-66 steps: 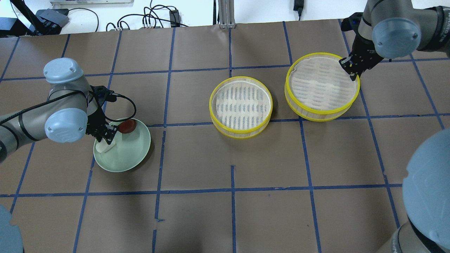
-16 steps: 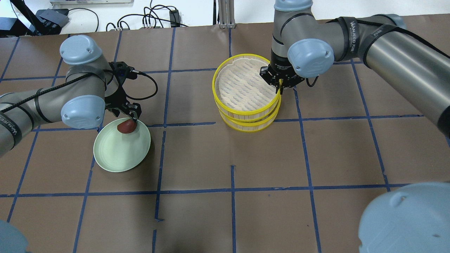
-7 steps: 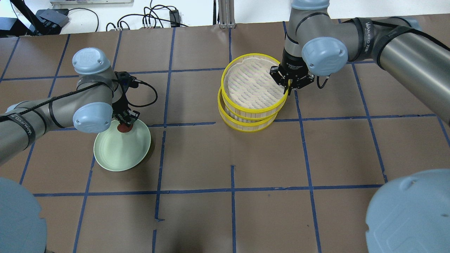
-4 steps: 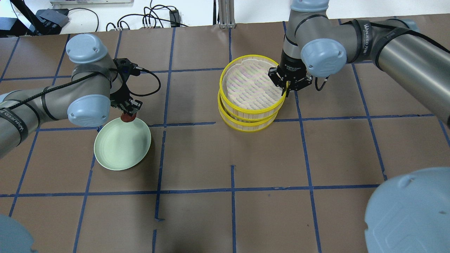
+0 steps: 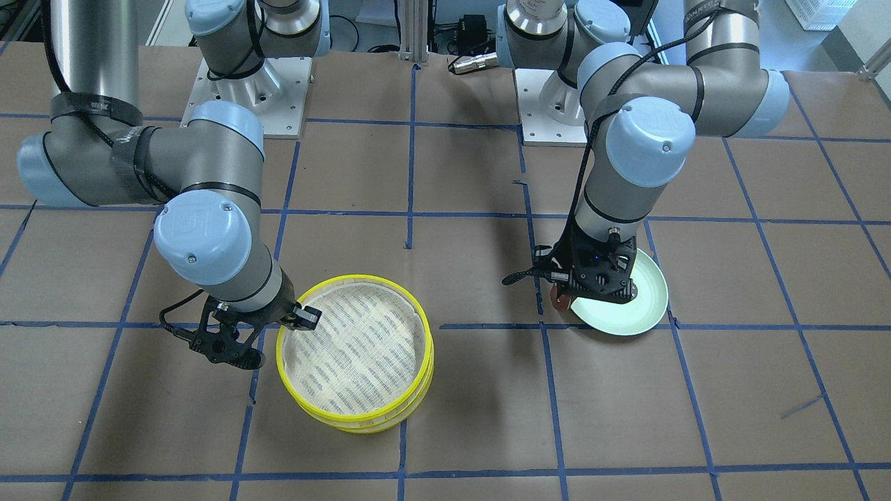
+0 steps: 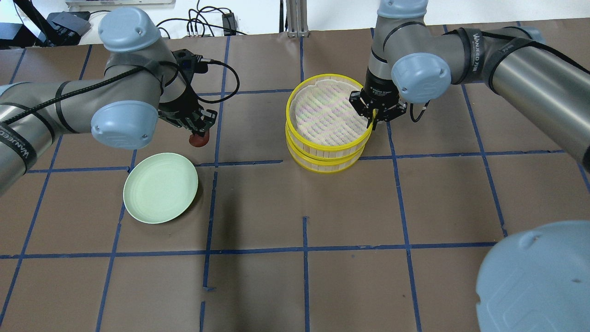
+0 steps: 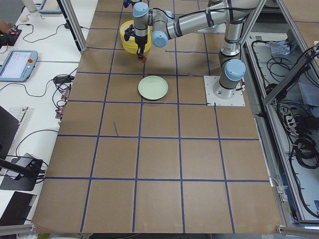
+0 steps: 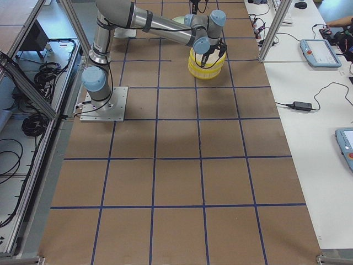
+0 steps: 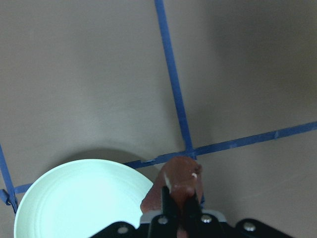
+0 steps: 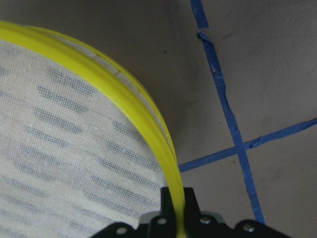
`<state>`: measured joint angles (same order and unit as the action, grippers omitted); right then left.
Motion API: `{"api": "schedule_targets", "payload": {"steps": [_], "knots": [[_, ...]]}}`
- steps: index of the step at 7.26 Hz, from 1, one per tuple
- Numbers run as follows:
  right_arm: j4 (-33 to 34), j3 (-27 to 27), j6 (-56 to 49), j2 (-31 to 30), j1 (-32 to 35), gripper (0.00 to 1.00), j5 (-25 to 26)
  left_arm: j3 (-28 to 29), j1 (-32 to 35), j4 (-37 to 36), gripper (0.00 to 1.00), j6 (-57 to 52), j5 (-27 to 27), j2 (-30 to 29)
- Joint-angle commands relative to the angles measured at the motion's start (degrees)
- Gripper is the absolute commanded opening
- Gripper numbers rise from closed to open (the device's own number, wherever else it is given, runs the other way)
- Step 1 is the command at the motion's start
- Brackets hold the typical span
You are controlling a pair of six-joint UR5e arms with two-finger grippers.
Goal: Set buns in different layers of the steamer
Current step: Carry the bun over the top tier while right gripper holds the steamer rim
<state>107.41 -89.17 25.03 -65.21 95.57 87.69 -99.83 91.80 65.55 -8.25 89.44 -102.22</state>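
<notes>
While the left gripper [image 6: 197, 128] hangs above the brown table [image 6: 368, 207], its jaws are pressed narrowly on the dark reddish-brown bun [image 6: 199, 139], which is lifted clear of the pale green plate [image 6: 138, 203]. In the left wrist view the bun [image 9: 179, 182] sits just past the plate's rim [image 9: 59, 171], over a crossing of blue tape lines [image 9: 174, 84], and the plate floor beneath is bare and glossy. From the front the same bun [image 5: 559, 299] pokes out below the gripper [image 5: 593, 278] at the plate's edge [image 5: 651, 316], on the side toward the steamer. Well apart from the plate, to the robot's right of it and a little farther from the robot's base, the two yellow-rimmed layers are stacked: the upper tray [image 6: 328, 148] lies over the lower tray [image 6: 326, 167], slightly offset; whether it rests fully on it cannot be told. The right gripper [image 6: 374, 117] is at the stack's edge farthest from the plate, jaws pinched on the upper tray's yellow rim [image 10: 148, 119], one finger inside the rim over the mesh and one outside.
</notes>
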Motion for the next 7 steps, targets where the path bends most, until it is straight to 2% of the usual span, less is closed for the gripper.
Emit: {"api": "schedule_targets", "payload": {"steps": [1, 2, 4, 5, 7], "knots": [[0.3, -1.1, -0.5, 0.1, 0.1, 0.08, -2.3, 5.0, 1.3, 7.4, 0.02, 2.0, -4.3, 0.8], [0.3, -1.1, -0.4, 0.1, 0.1, 0.08, -2.3, 5.0, 1.6, 7.7, 0.02, 2.0, -9.3, 1.1], [0.1, -1.3, 1.2, 0.0, 0.1, 0.10, -2.3, 4.7, 2.9, 7.9, 0.02, 1.6, -13.0, 2.5], [-0.2, -1.4, 2.2, -0.1, 0.3, 0.11, -2.3, 4.6, 2.9, 6.8, 0.02, 1.1, -19.4, 2.3], [0.3, -2.0, 2.4, 0.0, 2.0, 0.13, -2.3, 3.2, 3.2, -1.3, 0.02, -1.3, -21.9, 1.4]]}}
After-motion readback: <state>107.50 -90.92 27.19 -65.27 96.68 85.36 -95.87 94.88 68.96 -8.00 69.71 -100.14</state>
